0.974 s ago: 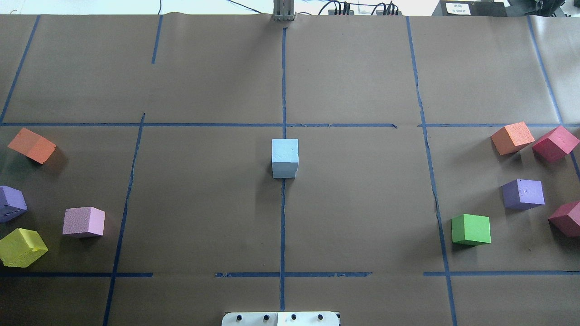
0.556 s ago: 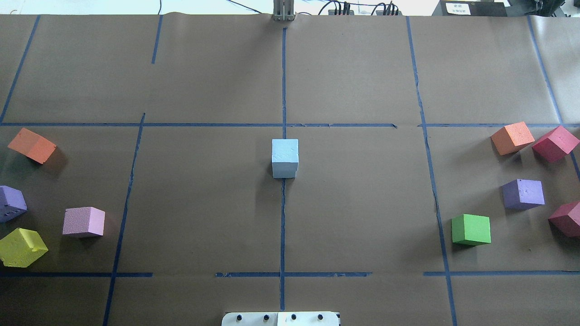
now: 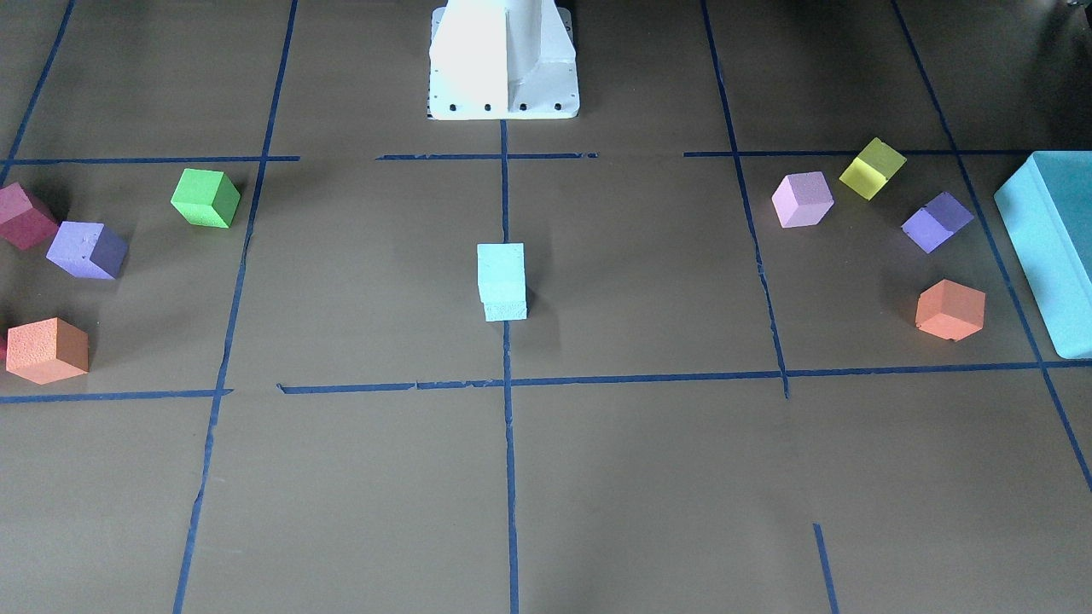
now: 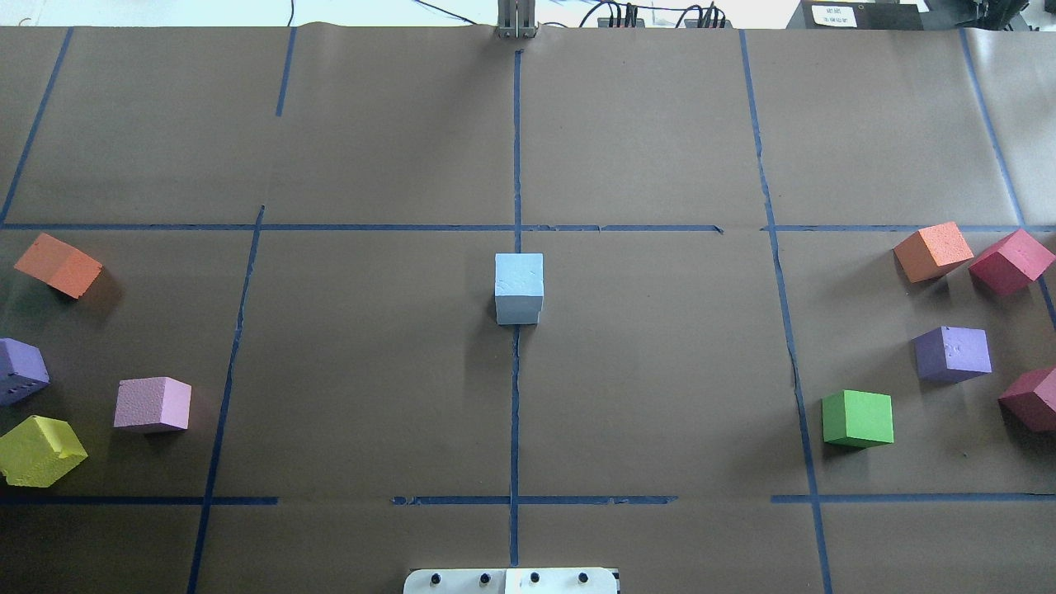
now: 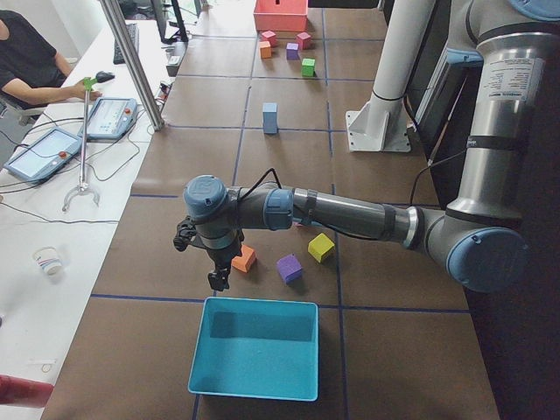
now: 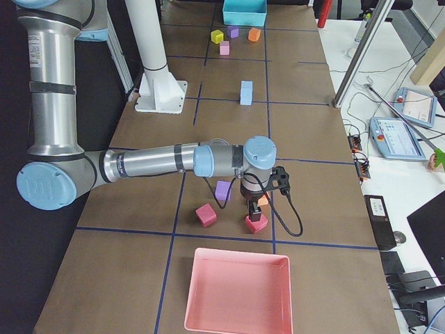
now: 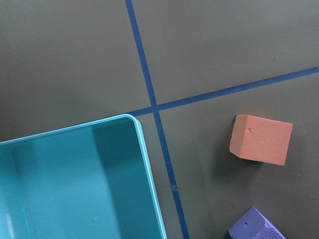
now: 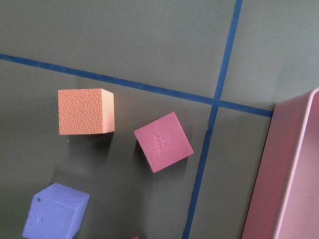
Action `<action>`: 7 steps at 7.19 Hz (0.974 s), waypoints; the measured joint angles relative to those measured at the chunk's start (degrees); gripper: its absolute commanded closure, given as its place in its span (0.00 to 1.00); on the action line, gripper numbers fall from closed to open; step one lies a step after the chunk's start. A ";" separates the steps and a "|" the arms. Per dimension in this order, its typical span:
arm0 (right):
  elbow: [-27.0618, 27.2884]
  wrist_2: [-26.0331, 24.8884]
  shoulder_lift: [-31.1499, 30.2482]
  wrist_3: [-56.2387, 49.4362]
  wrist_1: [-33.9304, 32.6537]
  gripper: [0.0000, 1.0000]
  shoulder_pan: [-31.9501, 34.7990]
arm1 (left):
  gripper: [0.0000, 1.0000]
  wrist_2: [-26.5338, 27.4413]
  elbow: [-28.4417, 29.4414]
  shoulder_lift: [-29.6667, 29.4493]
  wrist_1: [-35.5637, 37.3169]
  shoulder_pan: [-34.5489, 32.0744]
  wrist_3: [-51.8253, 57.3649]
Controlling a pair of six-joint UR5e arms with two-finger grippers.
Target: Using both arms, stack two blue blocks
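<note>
A: What carries everything?
B: A brown paper-covered table [image 4: 643,371], squared off by dark blue tape lines [image 4: 515,412].
A: And centrally?
B: A pale sky-blue foam cube [image 3: 505,310] on the centre line, bearing a second sky-blue foam cube [image 3: 501,269].
A: The ends?
B: On the robot's left, an orange foam cube [image 4: 58,264], a purple foam cube [image 4: 21,370], a pink foam cube [image 4: 153,404], a yellow foam cube [image 4: 40,450] and a teal plastic tray [image 5: 254,363]. On its right, a green foam cube [image 4: 858,418], two crimson foam cubes [image 4: 1011,261], another orange foam cube [image 4: 933,251], another purple foam cube [image 4: 953,353] and a pink plastic tray [image 6: 236,299].
</note>
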 measured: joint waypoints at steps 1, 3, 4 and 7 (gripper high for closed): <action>-0.16 0.00 0.25 -0.04 0.00 0.00 -0.11 | 0.00 0.00 0.70 -0.18 -0.34 -0.24 -0.03; -0.20 -0.09 0.52 -0.10 0.08 0.00 -0.90 | 0.00 -0.06 2.55 -0.48 -0.61 -0.46 -0.02; -0.19 -0.16 0.86 -0.11 0.12 0.00 -1.26 | 0.00 -0.08 3.04 -0.57 -0.66 -0.49 0.03; -0.11 -0.20 1.52 -0.08 0.10 0.00 -1.78 | 0.00 0.07 3.39 -0.47 -3.17 -0.54 0.23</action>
